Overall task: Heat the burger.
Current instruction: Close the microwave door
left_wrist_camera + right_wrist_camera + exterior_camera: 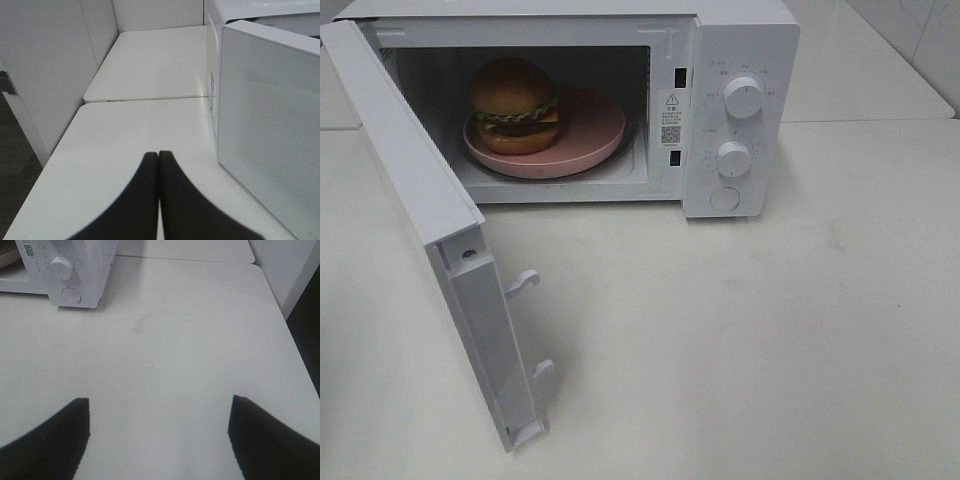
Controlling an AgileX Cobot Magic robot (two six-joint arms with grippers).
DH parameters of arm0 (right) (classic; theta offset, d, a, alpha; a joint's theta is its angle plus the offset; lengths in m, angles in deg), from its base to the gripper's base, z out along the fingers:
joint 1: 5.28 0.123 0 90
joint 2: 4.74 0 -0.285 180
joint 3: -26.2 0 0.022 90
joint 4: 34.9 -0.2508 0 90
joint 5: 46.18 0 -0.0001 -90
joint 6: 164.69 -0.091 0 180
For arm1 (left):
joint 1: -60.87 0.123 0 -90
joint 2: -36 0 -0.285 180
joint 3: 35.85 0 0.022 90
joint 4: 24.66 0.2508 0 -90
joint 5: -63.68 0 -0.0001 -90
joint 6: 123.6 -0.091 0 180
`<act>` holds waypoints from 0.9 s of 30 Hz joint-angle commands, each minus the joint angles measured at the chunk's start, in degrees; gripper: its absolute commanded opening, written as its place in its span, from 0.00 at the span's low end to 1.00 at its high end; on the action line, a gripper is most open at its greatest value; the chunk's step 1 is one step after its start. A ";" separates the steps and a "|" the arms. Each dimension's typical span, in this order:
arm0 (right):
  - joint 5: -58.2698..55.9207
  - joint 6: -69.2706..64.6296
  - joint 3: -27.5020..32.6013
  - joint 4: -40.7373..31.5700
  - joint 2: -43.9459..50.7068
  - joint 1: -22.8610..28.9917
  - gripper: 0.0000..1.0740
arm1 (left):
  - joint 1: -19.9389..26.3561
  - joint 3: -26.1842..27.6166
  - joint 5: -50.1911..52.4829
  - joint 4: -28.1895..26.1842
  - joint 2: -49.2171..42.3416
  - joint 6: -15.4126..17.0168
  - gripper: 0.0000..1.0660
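The burger (514, 106) has glossy brown buns, green lettuce, yellow cheese and a dark patty. It stands on a round pink plate (585, 135) inside the white microwave (740, 60). The microwave door (415, 200) stands wide open toward the front left. My left gripper (158, 157) is shut and empty, low over the table beside the door's outer face (270, 150). My right gripper (159, 405) is open and empty above bare table, in front of and to the right of the microwave's control panel (64, 275). Neither gripper shows in the high view.
The microwave has two white knobs (743, 97) and a round button (724, 198) on its right panel. Two hooked latches (523, 283) stick out of the door's edge. A second table (150, 60) adjoins behind, and a white partition wall (45, 65) stands at the left.
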 commanded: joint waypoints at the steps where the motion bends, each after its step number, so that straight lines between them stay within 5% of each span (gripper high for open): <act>1: 0.29 -0.34 0.11 -0.11 1.72 -0.40 0.70 | 0.00 -0.57 6.25 -0.52 2.69 -0.23 0.00; 9: 0.29 -0.34 0.11 -0.11 1.72 -0.40 0.70 | 0.00 -1.15 18.56 2.46 11.23 1.32 0.00; 19: 0.29 -0.34 0.11 -0.11 1.72 -0.40 0.70 | 0.00 -0.97 26.36 18.56 22.86 18.51 0.00; 27: 0.29 -0.34 0.11 -0.11 1.72 -0.40 0.70 | 0.00 -0.69 33.75 28.59 29.68 26.01 0.00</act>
